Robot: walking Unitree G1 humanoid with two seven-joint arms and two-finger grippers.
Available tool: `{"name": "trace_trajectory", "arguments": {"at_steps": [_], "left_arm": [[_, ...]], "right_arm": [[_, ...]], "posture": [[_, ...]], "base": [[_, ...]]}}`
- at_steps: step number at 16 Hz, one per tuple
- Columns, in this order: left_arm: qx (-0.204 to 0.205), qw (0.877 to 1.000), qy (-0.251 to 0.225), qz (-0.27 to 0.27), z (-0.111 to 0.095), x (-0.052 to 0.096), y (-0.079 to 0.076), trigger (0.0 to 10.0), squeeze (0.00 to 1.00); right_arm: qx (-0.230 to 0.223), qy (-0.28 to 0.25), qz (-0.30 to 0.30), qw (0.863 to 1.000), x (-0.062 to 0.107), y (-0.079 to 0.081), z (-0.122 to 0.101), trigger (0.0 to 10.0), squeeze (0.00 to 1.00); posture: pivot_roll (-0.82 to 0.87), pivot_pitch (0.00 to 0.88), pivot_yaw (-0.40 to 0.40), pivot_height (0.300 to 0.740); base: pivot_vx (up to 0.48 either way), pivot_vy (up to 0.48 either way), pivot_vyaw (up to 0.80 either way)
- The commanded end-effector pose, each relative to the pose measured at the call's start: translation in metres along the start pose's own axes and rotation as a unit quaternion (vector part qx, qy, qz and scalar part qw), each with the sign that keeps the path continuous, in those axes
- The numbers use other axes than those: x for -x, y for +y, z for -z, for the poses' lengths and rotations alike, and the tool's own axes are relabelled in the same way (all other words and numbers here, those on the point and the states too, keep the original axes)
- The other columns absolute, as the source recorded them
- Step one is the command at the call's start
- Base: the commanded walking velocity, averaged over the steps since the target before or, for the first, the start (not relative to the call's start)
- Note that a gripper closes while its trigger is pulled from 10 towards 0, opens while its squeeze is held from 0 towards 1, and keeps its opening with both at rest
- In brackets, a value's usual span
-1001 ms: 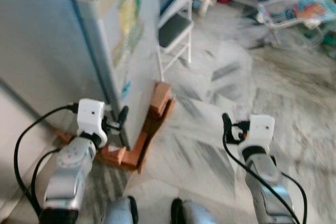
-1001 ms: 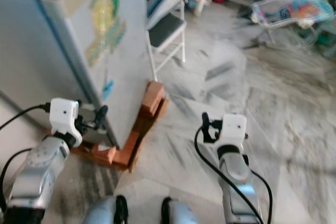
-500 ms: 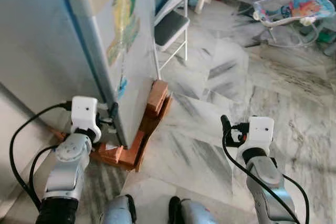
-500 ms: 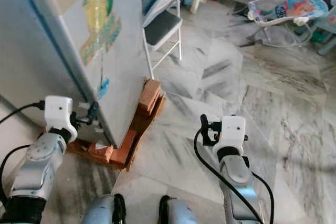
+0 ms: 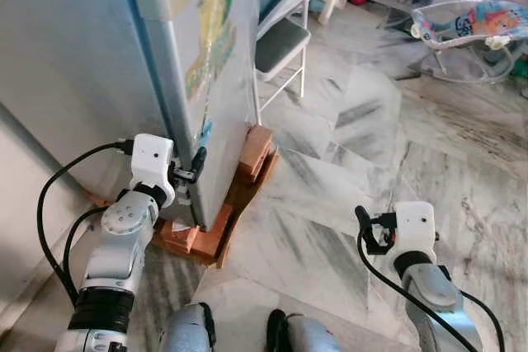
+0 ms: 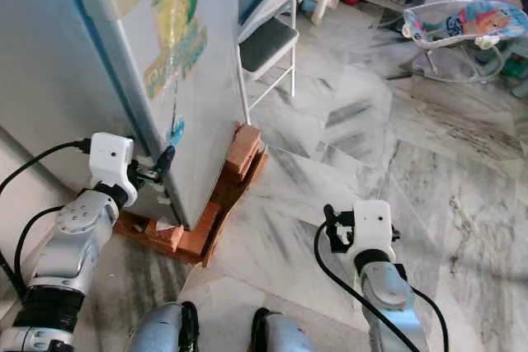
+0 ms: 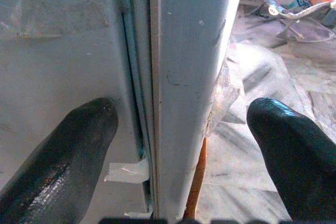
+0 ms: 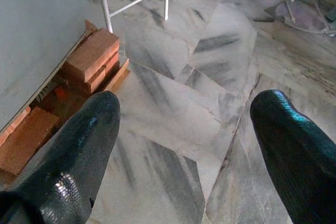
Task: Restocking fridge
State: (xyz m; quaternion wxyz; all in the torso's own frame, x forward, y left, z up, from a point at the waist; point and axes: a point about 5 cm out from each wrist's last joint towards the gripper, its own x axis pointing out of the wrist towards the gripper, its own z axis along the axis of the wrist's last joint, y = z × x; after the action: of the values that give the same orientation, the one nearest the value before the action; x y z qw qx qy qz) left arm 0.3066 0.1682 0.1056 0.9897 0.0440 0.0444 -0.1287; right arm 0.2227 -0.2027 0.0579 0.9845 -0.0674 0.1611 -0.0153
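Two grippers up, left one now at the fridge (image 5: 99,55) door edge — we're lining up to pull it open.

Since 1 s ago our left gripper (image 7: 181,129) has gone from just short of the fridge corner to straddling it: fingers (image 7: 63,161) spread wide, one on the side wall by the door seam, the other out past the door front, nothing held yet. The whole view also shifted, so we've stepped or turned a bit too. Door is shut, fridge sits on bricks (image 5: 252,154), w/ a folding chair (image 5: 280,35) just beyond it. Right gripper (image 8: 181,129) hangs well apart from the fridge over the marble floor (image 5: 371,154), fingers wide, empty. We judge restocking hasn't begun; nxt step prob. hooking the door edge.
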Motion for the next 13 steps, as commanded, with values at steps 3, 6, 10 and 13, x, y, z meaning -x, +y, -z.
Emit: {"name": "trace_trajectory", "arguments": {"at_steps": [3, 6, 10, 13], "left_arm": [[-0.043, 0.989, -0.031, 0.138, -0.019, -0.014, -0.046, 10.0, 0.00], [-0.058, 0.942, -0.049, 0.328, -0.031, 0.003, -0.126, 10.0, 0.00], [-0.026, 0.927, -0.054, 0.371, -0.036, 0.004, -0.151, 10.0, 0.00], [-0.017, 0.958, -0.041, 0.282, -0.032, -0.001, -0.106, 10.0, 0.00]], "right_arm": [[0.011, 0.039, -0.023, 0.999, 0.007, -0.004, 0.009, 10.0, 0.00], [0.031, 0.093, -0.071, 0.993, 0.016, -0.005, 0.026, 10.0, 0.00], [0.044, 0.132, -0.084, 0.987, 0.032, -0.014, 0.042, 10.0, 0.00], [0.040, 0.130, -0.086, 0.987, 0.032, -0.011, 0.043, 10.0, 0.00]], "posture": [[0.07, 0.166, -0.111, 0.740], [0.08, 0.169, -0.113, 0.740], [0.06, 0.171, -0.100, 0.740], [0.07, 0.173, -0.096, 0.740]], "base": [[0.000, 0.000, 0.00], [0.000, 0.000, 0.00], [0.000, 0.000, 0.00], [0.000, 0.000, 0.00]]}}
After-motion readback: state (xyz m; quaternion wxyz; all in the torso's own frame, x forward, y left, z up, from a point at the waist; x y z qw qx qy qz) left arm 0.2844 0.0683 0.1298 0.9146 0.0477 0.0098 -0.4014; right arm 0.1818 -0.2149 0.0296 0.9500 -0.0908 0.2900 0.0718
